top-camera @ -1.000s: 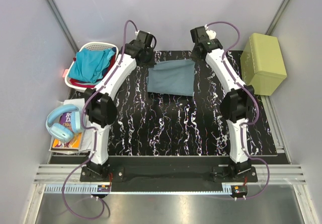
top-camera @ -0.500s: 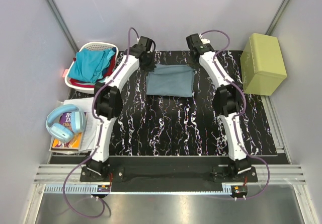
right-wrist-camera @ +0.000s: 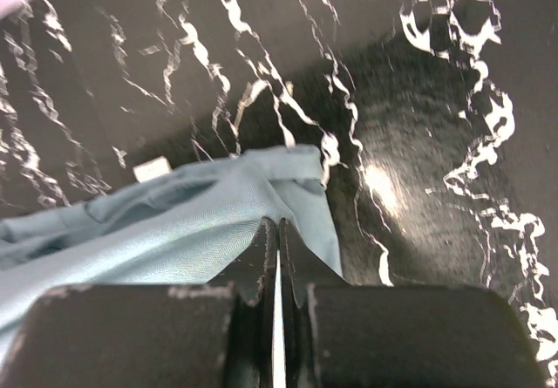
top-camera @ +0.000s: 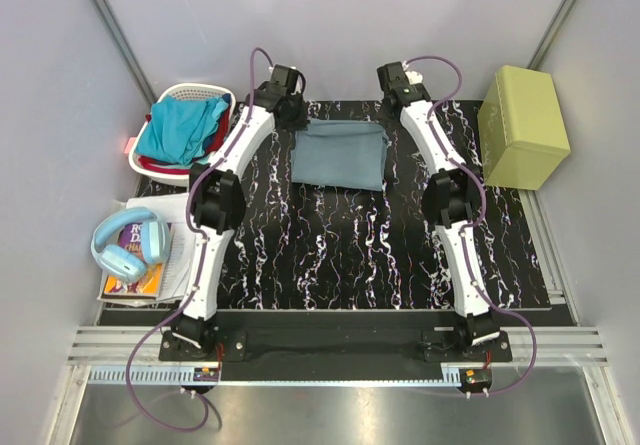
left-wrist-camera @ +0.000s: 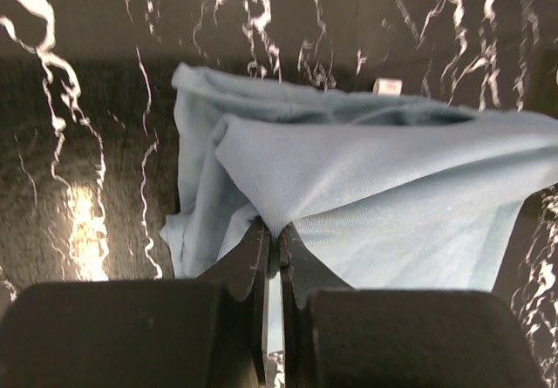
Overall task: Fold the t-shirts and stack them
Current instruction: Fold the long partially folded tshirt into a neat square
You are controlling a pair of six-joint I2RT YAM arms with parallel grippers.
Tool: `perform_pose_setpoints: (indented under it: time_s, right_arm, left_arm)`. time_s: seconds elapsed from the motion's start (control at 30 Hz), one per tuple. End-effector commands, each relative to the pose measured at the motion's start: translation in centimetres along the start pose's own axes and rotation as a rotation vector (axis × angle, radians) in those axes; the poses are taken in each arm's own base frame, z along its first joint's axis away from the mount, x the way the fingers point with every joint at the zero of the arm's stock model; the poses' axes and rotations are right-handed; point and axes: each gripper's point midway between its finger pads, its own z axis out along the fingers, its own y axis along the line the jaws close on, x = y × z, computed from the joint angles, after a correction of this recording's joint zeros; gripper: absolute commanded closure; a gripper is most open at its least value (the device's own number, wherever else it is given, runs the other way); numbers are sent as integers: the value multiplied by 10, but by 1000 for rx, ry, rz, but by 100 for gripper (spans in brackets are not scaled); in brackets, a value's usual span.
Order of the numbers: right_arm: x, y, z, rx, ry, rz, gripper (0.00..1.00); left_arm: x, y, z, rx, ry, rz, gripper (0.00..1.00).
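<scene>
The grey-blue t-shirt was soft matt cloth with a fine weave, lying in loose folds. The tabletop under it was smooth and glossy, black veined with white, and threw bright glare. The jaws of the left gripper and right gripper were matt black, scuffed pale along their edges. At far left, the white laundry basket looked like smooth plastic.

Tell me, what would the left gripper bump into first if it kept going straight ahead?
The grey-blue t-shirt: the left gripper pinches its cloth, and more folds lie right ahead. Beyond that, depth is hard to judge.
</scene>
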Motion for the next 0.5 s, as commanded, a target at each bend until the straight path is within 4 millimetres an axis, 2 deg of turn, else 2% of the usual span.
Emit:
perform_pose_setpoints:
  time_s: [0.0, 0.03, 0.13, 0.2, 0.23, 0.27, 0.3, 0.33, 0.37, 0.43, 0.47]
  right_arm:
    - [-31, -32, 15, 57, -64, 35, 100]
    - [-29, -34, 19, 60, -56, 36, 100]
    - [-21, -39, 32, 61, -31, 43, 100]
    - [-19, -38, 38, 48, -19, 47, 100]
    - [-17, -39, 40, 48, -15, 48, 100]
    - [-19, -37, 40, 39, -17, 49, 100]
    - [-20, -38, 40, 40, -18, 49, 98]
    - [-21, -38, 39, 40, -20, 51, 82]
    - [-21, -39, 38, 44, -22, 51, 72]
    - [-29, -39, 30, 41, -37, 53, 55]
    - [-29, -38, 26, 36, -35, 50, 50]
  left_arm:
    - [-40, 30, -9, -37, -93, -27, 94]
    - [-28, 30, 2, -20, -53, -30, 92]
    - [-13, 35, 17, -14, -8, -35, 90]
    - [-10, 36, 22, -14, -1, -37, 87]
    - [-9, 36, 25, -9, 3, -39, 83]
    - [-10, 36, 25, -9, 0, -36, 73]
    - [-10, 35, 25, -7, -1, -35, 69]
    - [-15, 35, 20, -12, -15, -35, 63]
    - [-17, 35, 19, -16, -22, -36, 41]
    - [-24, 33, 11, -23, -44, -36, 27]
    - [-31, 25, -1, -15, -70, -27, 20]
